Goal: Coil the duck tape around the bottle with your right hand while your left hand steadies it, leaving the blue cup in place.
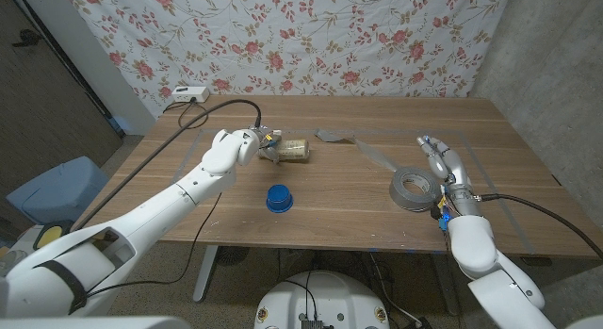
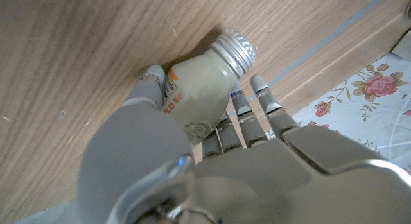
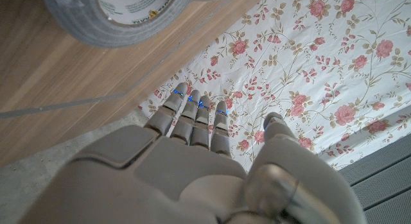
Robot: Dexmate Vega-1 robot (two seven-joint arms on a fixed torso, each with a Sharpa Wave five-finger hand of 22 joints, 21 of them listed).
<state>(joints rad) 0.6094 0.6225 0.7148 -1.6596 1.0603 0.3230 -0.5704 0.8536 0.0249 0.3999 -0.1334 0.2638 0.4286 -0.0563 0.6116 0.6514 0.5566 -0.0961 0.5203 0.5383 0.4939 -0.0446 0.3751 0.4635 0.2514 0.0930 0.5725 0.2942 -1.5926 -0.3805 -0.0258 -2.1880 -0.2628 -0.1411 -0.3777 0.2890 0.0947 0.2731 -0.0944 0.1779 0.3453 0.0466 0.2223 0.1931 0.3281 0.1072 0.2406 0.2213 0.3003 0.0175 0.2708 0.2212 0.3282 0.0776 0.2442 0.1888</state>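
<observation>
A small pale bottle [image 1: 291, 151] with a silver screw cap lies on its side at the table's far middle. My left hand [image 1: 247, 145] wraps its fingers around the bottle [image 2: 199, 89]; the cap [image 2: 235, 47] pokes out past the fingers [image 2: 259, 95]. A grey roll of duck tape [image 1: 413, 188] lies flat to the right, with a loose strip [image 1: 372, 152] running from it toward the bottle. My right hand [image 1: 443, 163] stands just right of the roll, fingers apart, holding nothing. The roll [image 3: 115, 15] sits just left of my right hand [image 3: 192, 121]. The blue cup [image 1: 278, 198] stands near the front edge.
A black cable [image 1: 203, 117] runs from a white power box [image 1: 188, 94] at the far left corner across the table. Taped lines [image 1: 480, 164] mark the wood on the right. A floral cloth [image 1: 311, 37] hangs behind the table.
</observation>
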